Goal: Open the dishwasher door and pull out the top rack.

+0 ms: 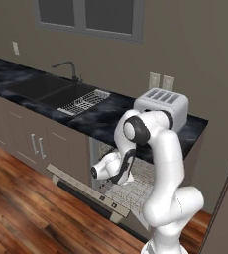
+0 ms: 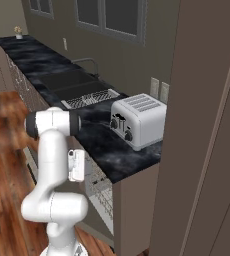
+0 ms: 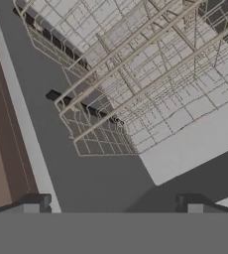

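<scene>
With the dishwasher door [image 1: 88, 191] hanging open, the arm reaches in.
Spread, empty fingers [image 3: 34, 203] hover just outside the top rack [image 3: 136, 74], touching nothing.

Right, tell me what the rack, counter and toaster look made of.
Rack: thin pale wire, probably coated metal, going by its open grid. Counter: dark polished stone, maybe marble, going by its cloudy pale veining. Toaster: brushed-looking silver metal with dark knobs, though painted plastic can't be ruled out.
</scene>
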{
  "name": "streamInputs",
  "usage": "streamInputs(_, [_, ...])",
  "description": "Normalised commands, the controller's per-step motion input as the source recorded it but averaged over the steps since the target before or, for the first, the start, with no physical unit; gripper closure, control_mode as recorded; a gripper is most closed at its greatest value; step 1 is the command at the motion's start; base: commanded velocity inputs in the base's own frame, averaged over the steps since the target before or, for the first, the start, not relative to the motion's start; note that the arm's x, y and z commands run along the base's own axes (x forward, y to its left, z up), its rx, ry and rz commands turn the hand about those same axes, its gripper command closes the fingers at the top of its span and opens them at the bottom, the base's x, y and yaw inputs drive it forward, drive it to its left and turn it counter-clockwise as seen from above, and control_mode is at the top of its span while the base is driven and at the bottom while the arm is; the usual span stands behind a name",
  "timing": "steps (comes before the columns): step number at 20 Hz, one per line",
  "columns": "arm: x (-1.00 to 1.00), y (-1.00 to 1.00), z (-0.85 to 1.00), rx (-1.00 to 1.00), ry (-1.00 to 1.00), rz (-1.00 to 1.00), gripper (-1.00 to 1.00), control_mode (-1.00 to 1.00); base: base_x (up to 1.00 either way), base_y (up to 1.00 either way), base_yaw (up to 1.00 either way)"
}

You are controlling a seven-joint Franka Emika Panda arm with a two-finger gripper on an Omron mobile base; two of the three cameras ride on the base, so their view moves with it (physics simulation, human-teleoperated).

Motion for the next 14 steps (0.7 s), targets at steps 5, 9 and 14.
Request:
streamInputs(5, [0.20,-0.03,-0.13,-0.04,-0.04,0.00,-1.00,-1.00,0.00,0.00,0.00])
streamInputs(9, [0.18,-0.01,-0.03,-0.04,-0.05,0.00,-1.00,-1.00,0.00,0.00,0.00])
streamInputs(14, [0.31,0.00,-0.03,0.00,0.00,-0.01,-1.00,-1.00,0.00,0.00,0.00])
